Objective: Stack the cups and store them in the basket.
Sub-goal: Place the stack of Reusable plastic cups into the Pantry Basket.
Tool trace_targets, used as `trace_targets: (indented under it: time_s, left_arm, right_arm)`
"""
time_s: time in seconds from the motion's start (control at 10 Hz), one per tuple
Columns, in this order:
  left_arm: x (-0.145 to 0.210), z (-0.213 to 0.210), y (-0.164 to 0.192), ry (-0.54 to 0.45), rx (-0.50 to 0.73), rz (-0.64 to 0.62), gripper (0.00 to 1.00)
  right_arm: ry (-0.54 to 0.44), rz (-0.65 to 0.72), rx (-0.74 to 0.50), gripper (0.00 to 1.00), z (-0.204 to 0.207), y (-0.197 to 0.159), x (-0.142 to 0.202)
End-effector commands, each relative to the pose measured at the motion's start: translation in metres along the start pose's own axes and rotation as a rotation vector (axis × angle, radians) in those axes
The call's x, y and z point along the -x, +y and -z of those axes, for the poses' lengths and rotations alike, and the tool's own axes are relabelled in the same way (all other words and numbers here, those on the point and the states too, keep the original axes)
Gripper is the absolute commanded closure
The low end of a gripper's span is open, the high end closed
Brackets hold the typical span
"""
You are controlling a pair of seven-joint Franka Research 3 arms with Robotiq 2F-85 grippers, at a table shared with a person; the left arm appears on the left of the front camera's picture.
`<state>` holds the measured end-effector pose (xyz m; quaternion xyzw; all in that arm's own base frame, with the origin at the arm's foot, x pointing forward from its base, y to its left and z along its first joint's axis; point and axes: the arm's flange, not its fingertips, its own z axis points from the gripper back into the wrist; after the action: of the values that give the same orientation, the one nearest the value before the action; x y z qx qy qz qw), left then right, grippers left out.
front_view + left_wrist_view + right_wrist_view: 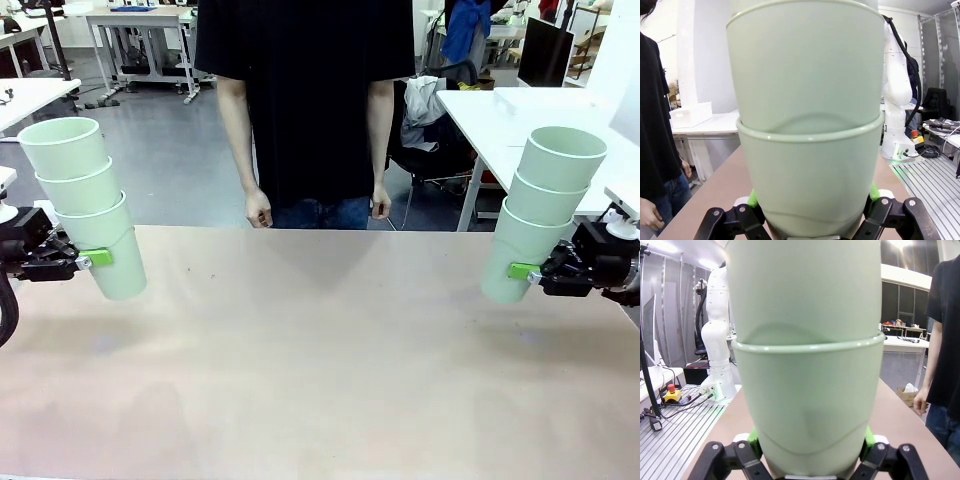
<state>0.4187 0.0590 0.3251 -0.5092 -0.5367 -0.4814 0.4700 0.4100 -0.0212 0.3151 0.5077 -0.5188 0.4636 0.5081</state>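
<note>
at nine o'clock in the front view the left gripper (pixel 95 258) is clamped on the bottom cup of a stack of three cups (pixel 85 200), held over the table (pixel 320 380), with the open mouths leaning toward eleven o'clock. at three o'clock the right gripper (pixel 520 270) is clamped the same way on the bottom cup of a second stack of three (pixel 545 205), mouths leaning toward one o'clock. the two stacks are well apart. in each wrist view the nested cups rise toward twelve o'clock between the green pads (pixel 752 197). at twelve o'clock a person (pixel 305 90) stands behind the table's far edge, hands (pixel 259 210) hanging at the sides.
</note>
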Motion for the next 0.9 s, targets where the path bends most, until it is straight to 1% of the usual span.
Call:
trace_targets:
  time_s: [0.0,0.8]
  left_arm:
    - [-0.0045,0.0004,-0.0009,-0.006,0.006,0.008,0.13]
    - [-0.0045,0.0004,-0.0009,-0.006,0.006,0.008,0.13]
  right_arm:
    - [-0.001,-0.02,0.002,0.15,0.0,-0.0001,-0.0037]
    - [-0.001,-0.02,0.002,0.15,0.0,-0.0001,-0.0037]
